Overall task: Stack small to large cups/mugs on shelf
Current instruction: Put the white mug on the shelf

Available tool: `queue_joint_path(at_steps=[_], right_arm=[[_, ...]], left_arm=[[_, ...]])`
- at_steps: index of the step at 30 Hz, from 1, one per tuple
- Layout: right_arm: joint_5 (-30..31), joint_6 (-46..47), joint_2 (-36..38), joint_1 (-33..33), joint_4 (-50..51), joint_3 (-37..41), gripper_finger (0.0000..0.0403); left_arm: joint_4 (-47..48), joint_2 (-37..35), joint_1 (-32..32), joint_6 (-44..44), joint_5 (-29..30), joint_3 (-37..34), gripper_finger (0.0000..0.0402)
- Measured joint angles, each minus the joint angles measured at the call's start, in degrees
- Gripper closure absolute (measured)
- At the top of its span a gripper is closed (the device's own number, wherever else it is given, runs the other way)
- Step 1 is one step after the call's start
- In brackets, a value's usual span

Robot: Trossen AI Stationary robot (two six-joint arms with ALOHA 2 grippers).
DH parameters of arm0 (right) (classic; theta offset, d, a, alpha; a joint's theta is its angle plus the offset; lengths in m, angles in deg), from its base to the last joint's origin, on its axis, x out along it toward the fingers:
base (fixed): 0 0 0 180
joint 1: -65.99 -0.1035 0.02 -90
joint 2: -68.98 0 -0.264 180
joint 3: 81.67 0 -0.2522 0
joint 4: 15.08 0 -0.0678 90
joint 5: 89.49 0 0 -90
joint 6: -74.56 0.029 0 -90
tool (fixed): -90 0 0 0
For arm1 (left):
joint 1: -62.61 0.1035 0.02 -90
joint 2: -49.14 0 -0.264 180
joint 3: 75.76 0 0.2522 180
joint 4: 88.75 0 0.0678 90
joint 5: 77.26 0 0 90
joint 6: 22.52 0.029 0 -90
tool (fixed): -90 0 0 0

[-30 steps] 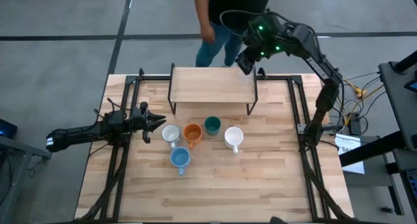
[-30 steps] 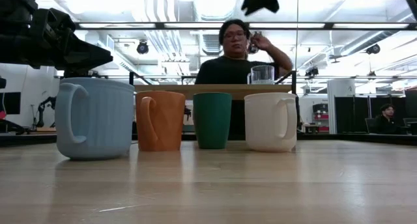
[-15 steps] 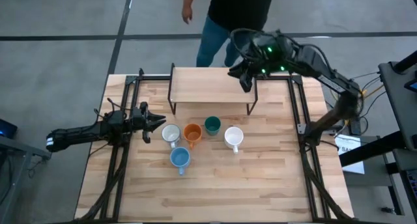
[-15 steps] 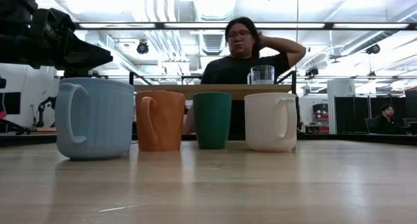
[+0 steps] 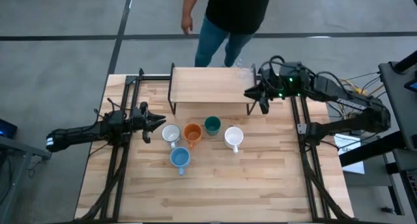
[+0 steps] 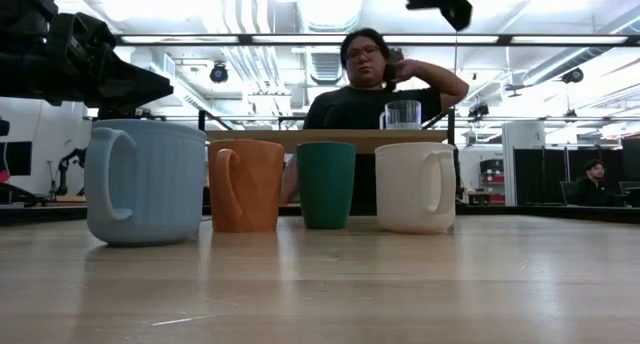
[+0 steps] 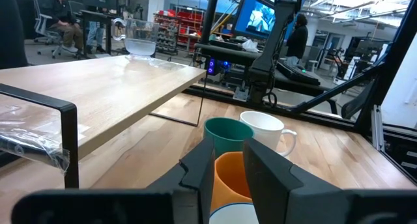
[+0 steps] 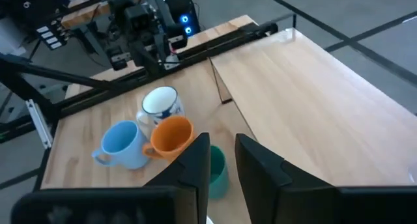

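Landmark: the small raised shelf with a light wooden top and thin black metal legs stands at the far side of the wooden table; every place below is given from it.
Clear glass: a small clear glass stands upright on the shelf top at its right end, apparently the first piece placed.
Mugs in waiting: a white dark-patterned mug, an orange mug, a dark green cup and a plain white mug form a row on the table just in front of the shelf; a light blue mug sits a little farther out, all within reach for sorting.
Right gripper: empty, fingers a narrow gap apart, beside the shelf's right end and clear of the glass.
Left gripper: low over the table left of the mug row, fingers slightly apart, holding nothing.
Person: stands beyond the shelf.
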State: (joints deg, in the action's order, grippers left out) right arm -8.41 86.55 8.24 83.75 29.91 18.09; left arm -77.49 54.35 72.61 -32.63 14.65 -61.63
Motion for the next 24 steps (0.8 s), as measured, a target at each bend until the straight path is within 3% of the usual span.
queue_joint_path(at_steps=[5,11,24], right_arm=[[-0.1,-3.0,6.6,0.0,-4.6,8.5,0.0344],[-0.2,-4.5,14.2,0.0,-9.5,16.4,0.0392],[-2.0,-3.0,24.5,0.0,-12.4,29.2,0.0395]], left_arm=[[0.0,0.0,0.0,0.0,0.0,0.0,0.0333],[0.0,0.0,0.0,0.0,0.0,0.0,0.0333],[0.0,0.0,0.0,0.0,0.0,0.0,0.0333]])
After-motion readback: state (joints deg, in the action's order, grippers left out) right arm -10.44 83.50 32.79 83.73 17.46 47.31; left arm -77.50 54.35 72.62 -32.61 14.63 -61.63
